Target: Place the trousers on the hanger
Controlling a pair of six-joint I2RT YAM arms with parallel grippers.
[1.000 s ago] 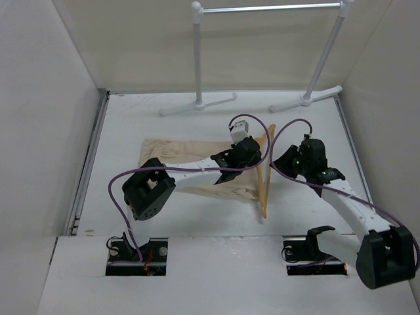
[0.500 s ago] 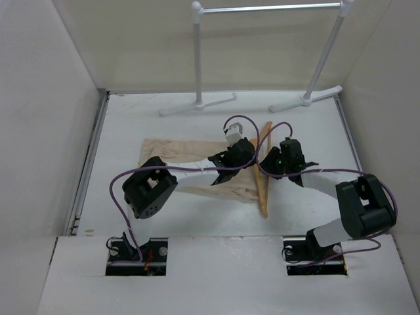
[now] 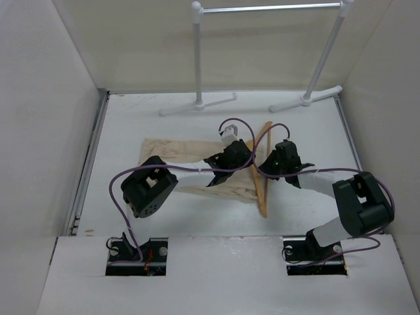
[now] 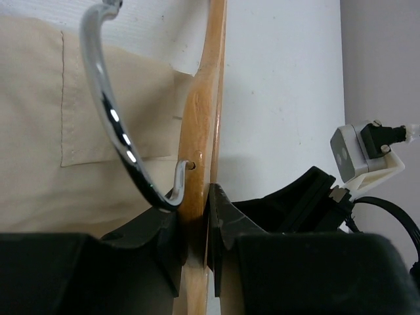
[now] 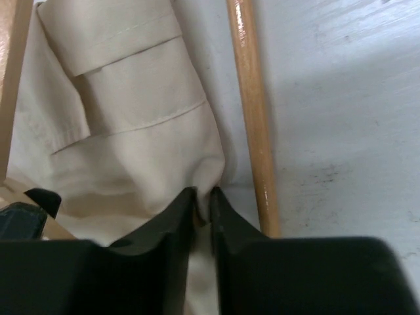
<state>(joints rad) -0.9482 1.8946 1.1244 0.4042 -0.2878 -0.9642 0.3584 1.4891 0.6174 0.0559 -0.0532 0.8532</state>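
Note:
The beige trousers [image 3: 172,149] lie wrinkled on the white table, left of centre. The wooden hanger [image 3: 263,195] lies at their right end, running near to far. My left gripper [image 3: 243,160] is shut on the hanger [image 4: 200,111] at its top, beside the base of the chrome hook [image 4: 108,111], with trousers cloth [image 4: 59,131] under the hook. My right gripper [image 3: 268,164] sits just right of the left one and is shut on a fold of the trousers [image 5: 131,151] beside a hanger bar [image 5: 252,111].
The white garment rail [image 3: 269,8] stands at the back on two posts with feet [image 3: 197,105] on the table. White walls close in the left, right and far sides. The two wrists and their purple cables [image 3: 262,141] crowd together over the hanger.
My right arm has swung in from the right and folded, and its gripper has come down at the hanger and trousers. My left gripper and the hanger have shifted slightly left.

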